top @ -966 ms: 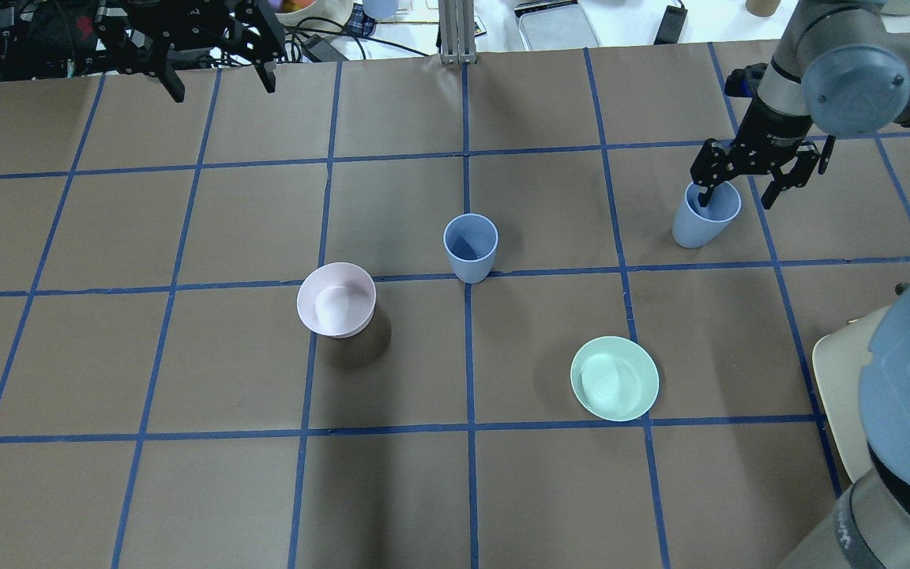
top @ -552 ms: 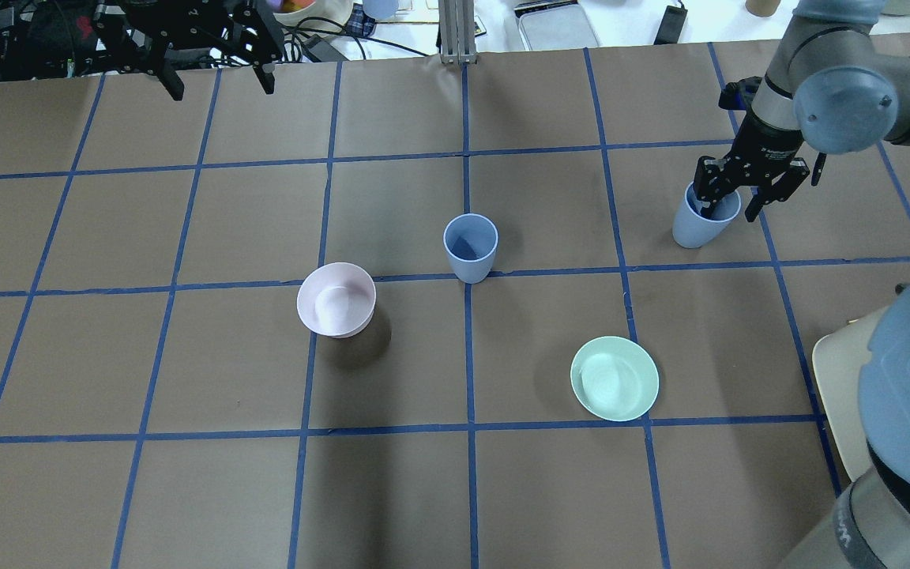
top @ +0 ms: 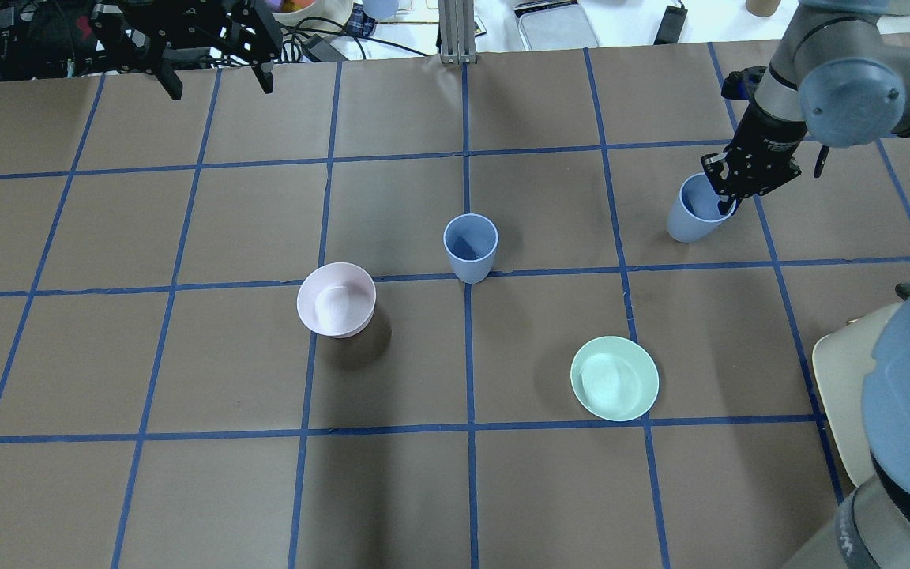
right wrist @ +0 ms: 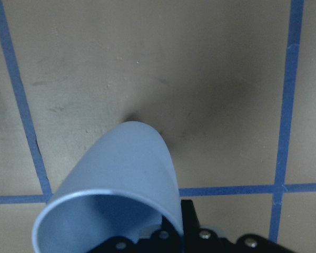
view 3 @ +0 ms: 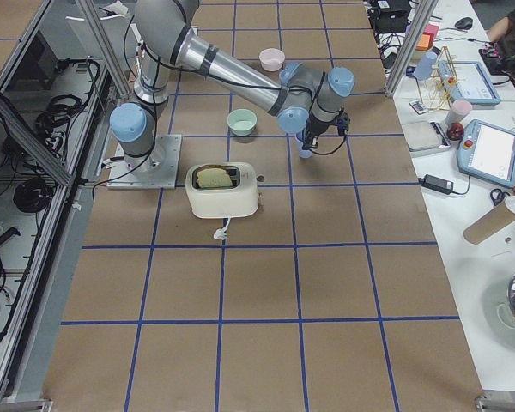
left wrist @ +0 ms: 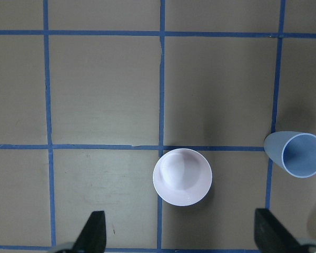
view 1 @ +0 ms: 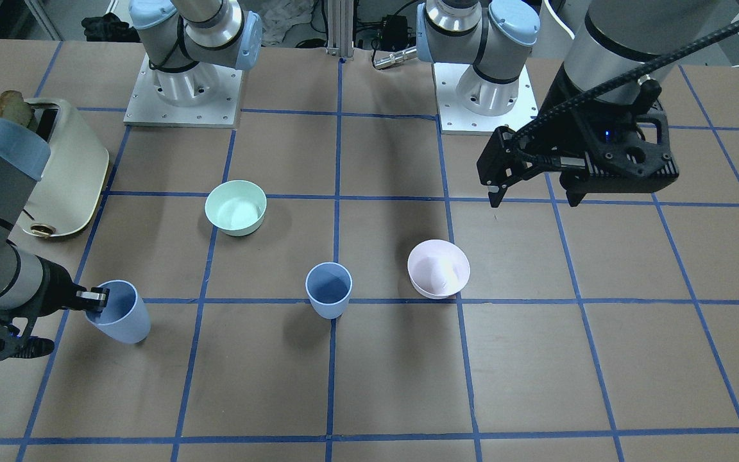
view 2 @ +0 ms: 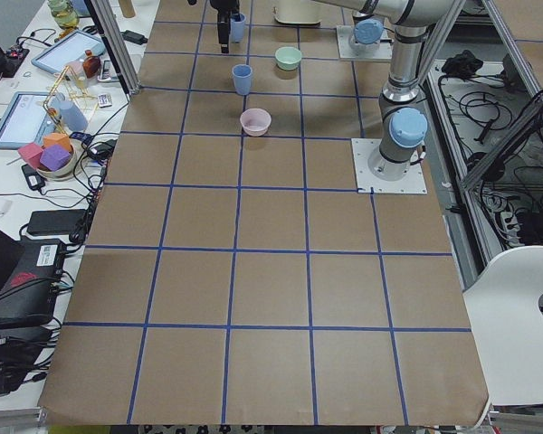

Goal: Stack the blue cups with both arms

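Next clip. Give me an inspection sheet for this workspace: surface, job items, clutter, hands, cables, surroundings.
Surface: table covered in brown paper with a blue tape grid; no spills seen.
Job's things: centre cup upright and free; second cup tilted, gripped at its rim; not stacked.
Clutter: pink bowl, mint-green bowl, toaster with bread in it.
Hands: right hand shut on the second cup's wall, one finger inside; left hand open, empty, high over the table near the pink bowl.
Cables: black cable along the left arm; toaster cord loose on the table.
Surroundings: side bench with tablets and bottles; white chair.
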